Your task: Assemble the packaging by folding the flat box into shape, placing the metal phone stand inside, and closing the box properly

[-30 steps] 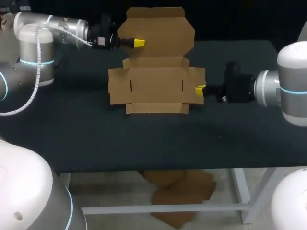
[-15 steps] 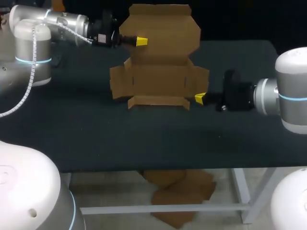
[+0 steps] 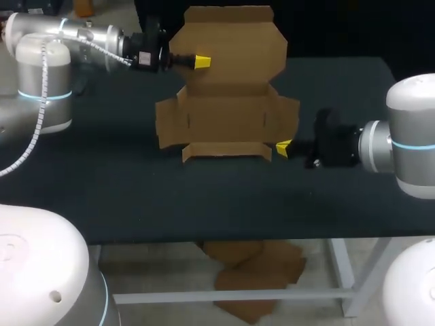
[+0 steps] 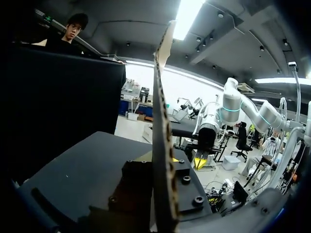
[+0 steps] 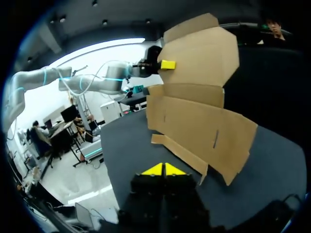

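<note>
While the flat brown cardboard box blank (image 3: 228, 115) hung above the dark table (image 3: 136, 197), its large lid panel (image 3: 234, 37) stood upright at the far side. The left gripper (image 3: 199, 62) was clamped on that panel's left edge. The right gripper (image 3: 284, 147), fingertips pressed together and empty, sat just beside the front right corner. The card looked light, thin and bendy, likely to buckle; an edge near a crease seemed the safest hold.

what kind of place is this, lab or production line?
Probably a robotics lab test bench: two robot arms at a dark table, the left gripper holding up a flat cardboard box, the right gripper beside it.
</note>
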